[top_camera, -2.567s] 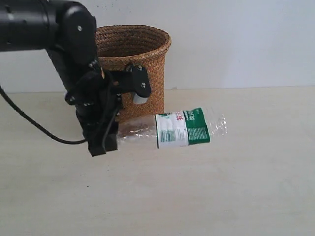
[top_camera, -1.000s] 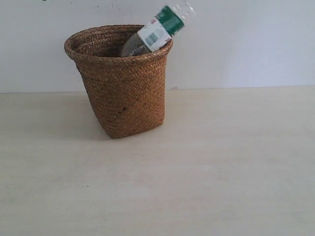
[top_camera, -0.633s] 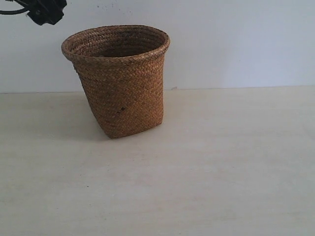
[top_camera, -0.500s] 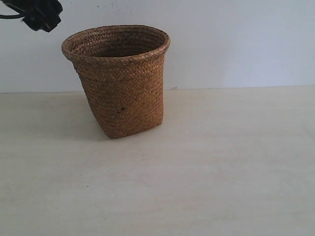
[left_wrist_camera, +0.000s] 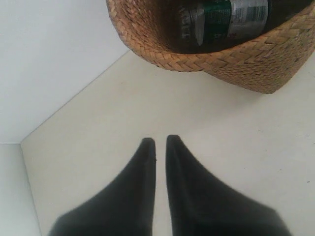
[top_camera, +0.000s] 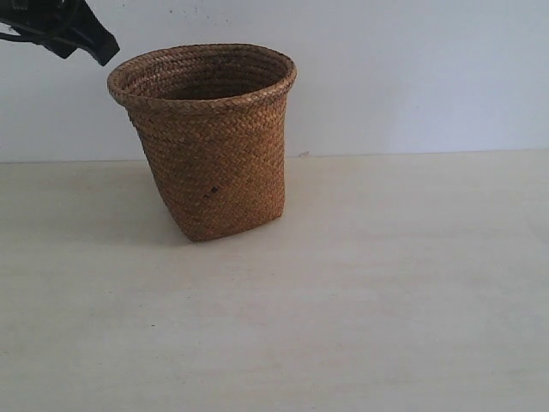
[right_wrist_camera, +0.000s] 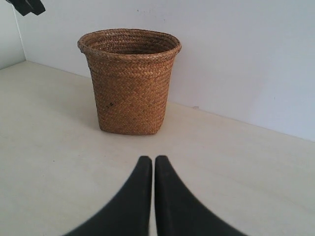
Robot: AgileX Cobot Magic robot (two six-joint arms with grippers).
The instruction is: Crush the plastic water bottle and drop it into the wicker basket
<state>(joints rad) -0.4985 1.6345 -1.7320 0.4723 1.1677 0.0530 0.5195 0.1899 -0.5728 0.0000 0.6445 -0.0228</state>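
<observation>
Inside the basket [left_wrist_camera: 197,60], only the left wrist view shows the bottle [left_wrist_camera: 224,17].

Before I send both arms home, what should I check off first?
1. Plastic water bottle inside the wicker basket: ok, the left wrist view shows it below the rim.
2. Bottle crushed: cannot tell, only part of its label shows.
3. Left fingers empty: ok, closed on nothing.
4. Left fingers clear of the basket: ok, up and off to the side of the rim in the exterior view.
5. Right fingers empty and apart from the basket: ok.
6. Basket upright on the table: ok.
</observation>
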